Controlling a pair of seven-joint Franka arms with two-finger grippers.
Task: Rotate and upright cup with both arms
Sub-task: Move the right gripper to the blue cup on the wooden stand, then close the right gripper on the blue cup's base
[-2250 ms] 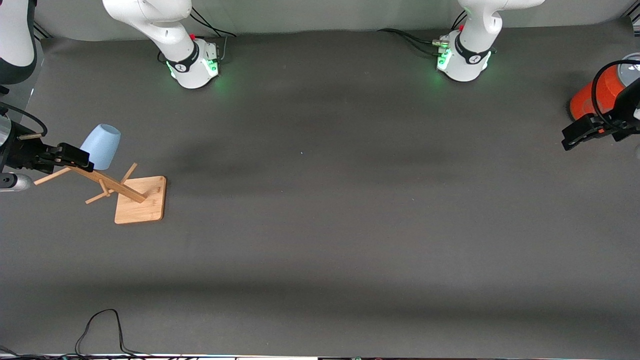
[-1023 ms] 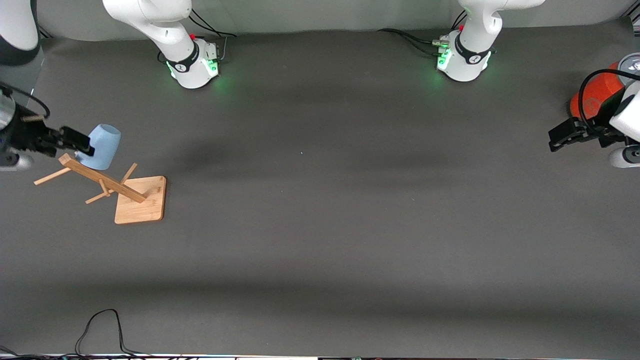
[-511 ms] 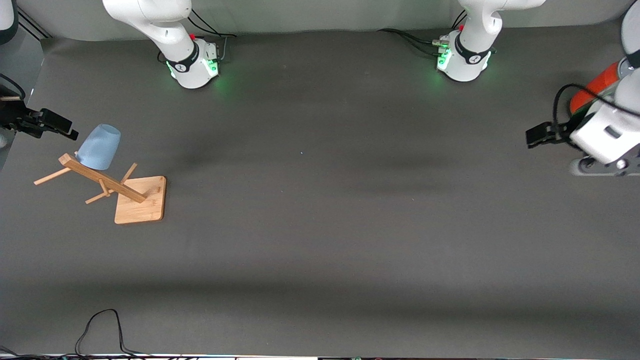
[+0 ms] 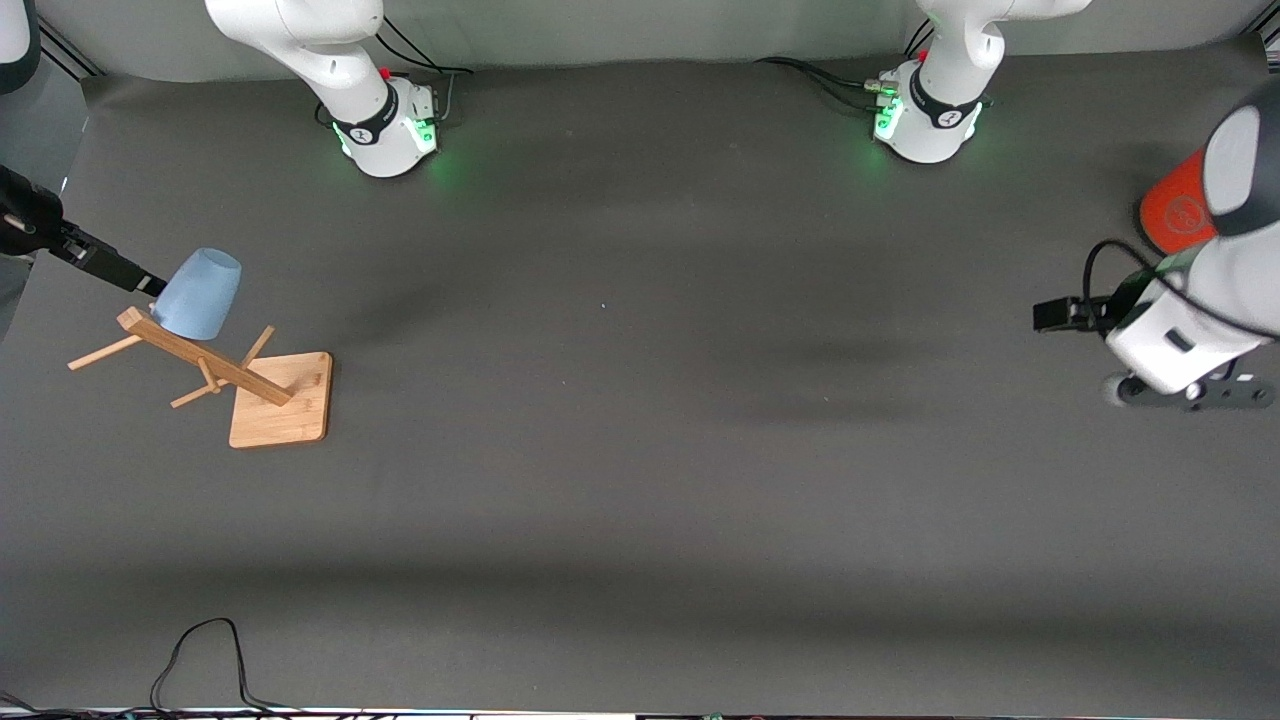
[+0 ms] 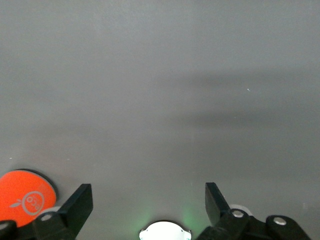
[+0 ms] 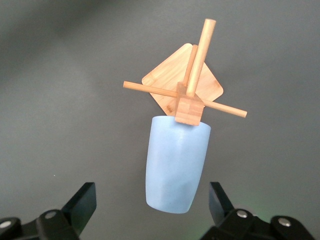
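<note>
The pale-blue cup (image 4: 200,293) hangs mouth-down and tilted on a peg of a wooden rack (image 4: 262,395) near the right arm's end of the table. My right gripper (image 4: 140,280) is open, its tips right beside the cup's base. In the right wrist view the cup (image 6: 177,165) points its base between the spread fingers (image 6: 82,202), untouched, with the rack (image 6: 187,87) past it. My left gripper (image 4: 1050,315) is open and empty, over bare table at the left arm's end; in the left wrist view the gripper (image 5: 148,200) holds nothing.
An orange cylinder (image 4: 1175,215) stands near the left arm's end, partly hidden by that arm; its orange side also shows in the left wrist view (image 5: 25,195). A black cable (image 4: 200,650) lies at the table's front edge. The table's mat (image 4: 640,400) is dark grey.
My right gripper drew back from the rack's top and turned, tips now at the cup's base. My left gripper swung away from the orange cylinder toward the table's middle. The cup stayed on its peg.
</note>
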